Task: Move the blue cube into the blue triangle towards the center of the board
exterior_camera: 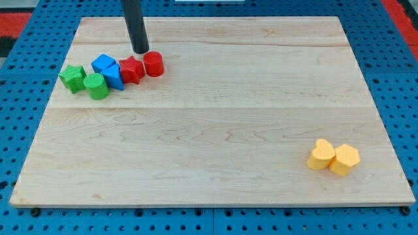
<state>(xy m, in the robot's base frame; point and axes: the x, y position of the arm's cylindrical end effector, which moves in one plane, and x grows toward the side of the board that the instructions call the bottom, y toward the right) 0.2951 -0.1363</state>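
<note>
Wooden board (209,130) sat on a blue pegboard surface; only one camera view available.

Camera view: all the action was clustered at the view's upper left. Blue cube (102,64) sat touching the blue triangle (113,76), cube toward the view's top-left of it, triangle toward the bottom-right. So the pair was already in contact; what remained, by my read, was carrying them toward the board centre, which lay well off to the view's lower right.

My tip (140,51) was down at the board, just above the gap between the red star (132,69) and the red cylinder (153,64), near both; contact not clear. No claw on this rig, just the bare rod, so nothing to open or close and nothing held.

Key relation: the blue cube lay to the view's left and slightly below my tip, with the red star between-ish on the lower side. Tip was on the wrong side for a push toward centre. It would need to get round to the cube's top-left face, then drive down-right along the cube-to-triangle line.

Risk: the green cylinder (96,86) was touching the triangle's left side, and the green star (72,77) was just beside it; the red star touched the triangle's right. A sloppy push would likely drag neighbours along.

Two yellow blocks (334,157) at lower right, touching each other, well apart, irrelevant.
</note>
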